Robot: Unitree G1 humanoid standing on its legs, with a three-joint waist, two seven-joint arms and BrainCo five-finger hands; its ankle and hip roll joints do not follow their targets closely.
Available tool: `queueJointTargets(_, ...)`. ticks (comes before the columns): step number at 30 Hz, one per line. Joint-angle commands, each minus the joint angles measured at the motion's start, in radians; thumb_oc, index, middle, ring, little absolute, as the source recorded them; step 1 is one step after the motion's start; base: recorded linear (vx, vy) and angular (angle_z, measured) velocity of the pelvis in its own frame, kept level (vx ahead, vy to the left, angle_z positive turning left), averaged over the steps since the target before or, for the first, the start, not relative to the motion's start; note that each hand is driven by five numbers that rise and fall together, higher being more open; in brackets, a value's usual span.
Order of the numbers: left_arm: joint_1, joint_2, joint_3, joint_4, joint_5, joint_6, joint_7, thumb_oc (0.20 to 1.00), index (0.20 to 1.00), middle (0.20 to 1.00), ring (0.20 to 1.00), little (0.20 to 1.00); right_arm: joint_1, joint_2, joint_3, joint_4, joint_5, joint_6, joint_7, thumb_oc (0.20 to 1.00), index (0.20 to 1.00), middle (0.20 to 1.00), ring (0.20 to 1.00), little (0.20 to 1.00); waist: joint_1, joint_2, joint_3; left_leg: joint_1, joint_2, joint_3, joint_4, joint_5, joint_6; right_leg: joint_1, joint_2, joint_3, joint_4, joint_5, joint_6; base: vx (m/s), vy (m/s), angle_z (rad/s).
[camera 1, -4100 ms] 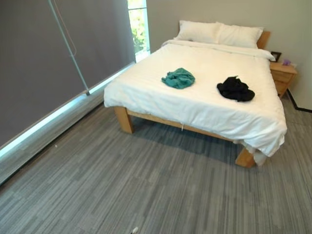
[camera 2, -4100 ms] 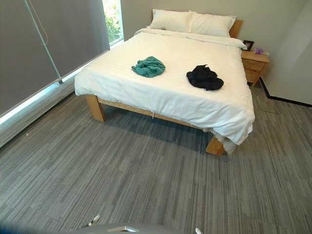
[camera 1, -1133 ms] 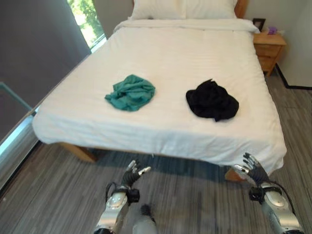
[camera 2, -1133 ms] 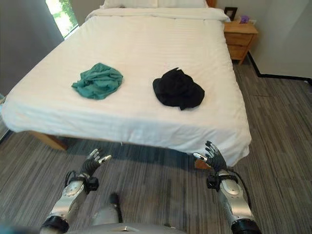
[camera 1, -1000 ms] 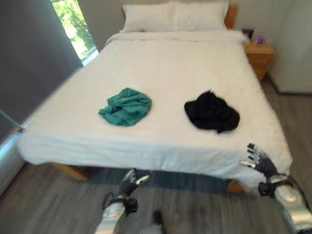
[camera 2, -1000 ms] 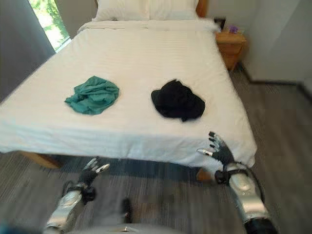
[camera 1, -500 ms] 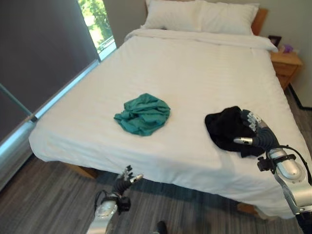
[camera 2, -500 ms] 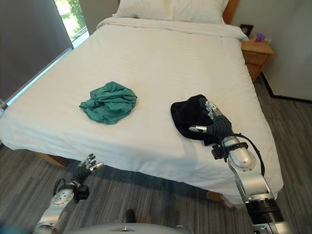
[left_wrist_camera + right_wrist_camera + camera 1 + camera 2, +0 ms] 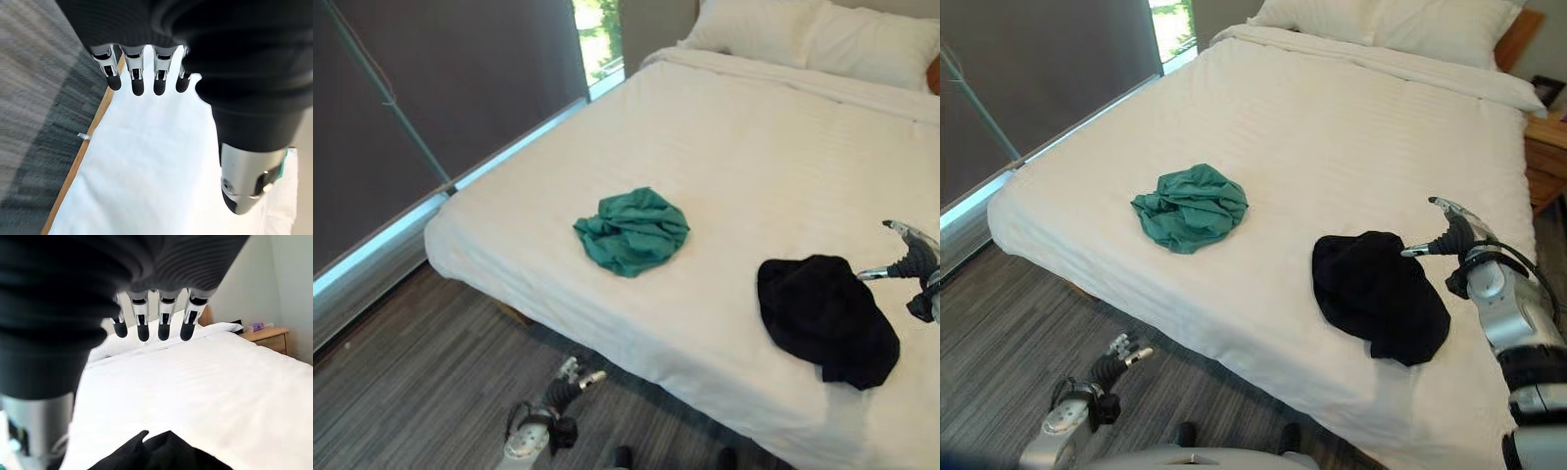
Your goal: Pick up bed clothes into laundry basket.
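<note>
Right hand, fingers released and straight, hovers just beside the black garment on the bed, heap lying toward its 8 o'clock; left hand, fingers relaxed, hangs low, well apart from the green garment.

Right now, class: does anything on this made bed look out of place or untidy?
Yes. Two crumpled garments lie on the smooth white bed: a green garment towards the window side and a black garment near the right hand, which is open beside it.
</note>
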Motion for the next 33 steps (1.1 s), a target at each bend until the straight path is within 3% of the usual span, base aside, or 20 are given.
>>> queueJointTargets(1,-0.057,0.056,-0.003,-0.062,-0.053,-0.024,-0.006,1.000,1.000,1.000,1.000,1.000,-0.147,-0.015,0.075,0.065,-0.022,-0.011,-0.056,1.000,1.000,1.000,1.000,1.000,0.036,-0.054,0.006,0.021,-0.028,-0.001,0.013,0.003,-0.052,-0.005,-0.062,-0.015,0.054,0.026,0.066,0.01,-0.070,0.08)
queueJointTargets(4,-0.057,0.062,-0.014,-0.070,-0.057,-0.027,-0.006,1.000,1.000,1.000,1.000,1.000,-0.188,0.009,0.130,0.130,-0.023,-0.014,-0.058,1.000,1.000,1.000,1.000,1.000,0.044,-0.051,0.019,0.005,-0.026,-0.012,0.016,0.008,-0.053,-0.009,-0.060,-0.021,0.051,0.025,0.062,-0.01,-0.041,0.09)
queueJointTargets(10,-0.066,0.091,-0.040,-0.121,-0.094,-0.036,0.014,1.000,1.000,1.000,1.000,1.000,-0.297,0.173,0.322,0.413,0.028,-0.014,-0.030,1.000,1.000,1.000,1.000,1.000,0.075,-0.031,0.094,-0.091,-0.029,-0.041,0.013,0.048,-0.062,-0.069,-0.052,-0.036,0.025,0.049,0.057,-0.09,-0.028,0.13)
queueJointTargets(12,-0.066,0.093,-0.043,-0.126,-0.097,-0.036,0.014,1.000,1.000,1.000,1.000,1.000,-0.299,0.197,0.339,0.464,0.025,-0.015,-0.031,1.000,1.000,1.000,1.000,1.000,0.078,-0.027,0.102,-0.103,-0.030,-0.044,0.013,0.052,-0.062,-0.079,-0.051,-0.037,0.023,0.050,0.056,-0.06,-0.014,0.02)
queueJointTargets(15,-0.073,0.107,-0.040,-0.133,-0.094,-0.029,0.011,1.000,1.000,1.000,1.000,1.000,-0.288,0.320,0.381,0.736,-0.005,0.001,-0.005,1.000,1.000,1.000,1.000,1.000,0.091,-0.009,0.136,-0.145,-0.035,-0.060,0.015,0.066,-0.065,-0.111,-0.051,-0.042,0.019,0.058,0.053,-0.04,-0.020,0.05)
queueJointTargets(18,-0.072,0.111,-0.023,-0.135,-0.092,-0.020,0.013,1.000,1.000,1.000,1.000,1.000,-0.261,0.370,0.381,0.823,-0.044,0.021,0.002,1.000,1.000,1.000,1.000,1.000,0.094,-0.002,0.141,-0.153,-0.035,-0.061,0.015,0.068,-0.067,-0.119,-0.049,-0.042,0.018,0.058,0.051,0.00,-0.008,0.13)
queueJointTargets(19,-0.061,0.111,0.007,-0.127,-0.080,-0.013,0.006,1.000,1.000,1.000,1.000,1.000,-0.182,0.395,0.354,0.902,-0.077,0.028,0.007,0.200,0.200,0.200,0.200,0.200,0.091,0.001,0.135,-0.151,-0.033,-0.062,0.014,0.066,-0.067,-0.116,-0.045,-0.041,0.014,0.051,0.049,0.05,-0.021,0.12)
queueJointTargets(27,-0.126,0.176,0.090,-0.124,-0.012,-0.013,0.013,1.000,1.000,1.000,1.000,1.000,0.035,0.358,0.269,0.851,-0.112,0.028,0.024,0.200,0.200,0.200,0.200,0.200,0.036,-0.005,0.088,-0.106,-0.020,-0.039,0.005,0.050,-0.078,-0.092,-0.034,-0.024,0.014,0.029,0.049,0.07,0.000,0.02)
queueJointTargets(30,-0.259,0.247,0.094,-0.124,0.092,-0.001,0.040,1.000,1.000,1.000,1.000,1.000,0.107,0.362,0.249,0.797,-0.115,0.034,0.040,0.200,0.200,0.200,0.200,0.200,0.007,-0.003,0.065,-0.082,-0.010,-0.028,0.005,0.037,-0.086,-0.077,-0.028,-0.018,0.014,0.018,0.051,0.08,-0.003,-0.03)
queueJointTargets(31,-0.376,0.296,0.076,-0.135,0.156,0.000,0.056,1.000,1.000,1.000,1.000,1.000,0.153,0.372,0.243,0.751,-0.112,0.041,0.047,0.200,0.200,0.200,0.200,0.200,-0.013,-0.002,0.052,-0.075,-0.006,-0.020,0.005,0.032,-0.089,-0.072,-0.025,-0.014,0.014,0.013,0.052,0.06,-0.006,-0.06)
queueJointTargets(33,-0.442,0.318,0.052,-0.128,0.183,-0.005,0.065,1.000,1.000,1.000,1.000,1.000,0.169,0.379,0.249,0.720,-0.111,0.044,0.054,0.200,0.200,0.200,0.200,0.200,-0.025,-0.004,0.045,-0.076,-0.007,-0.015,0.005,0.034,-0.091,-0.077,-0.025,-0.011,0.014,0.016,0.052,0.02,-0.001,-0.22)
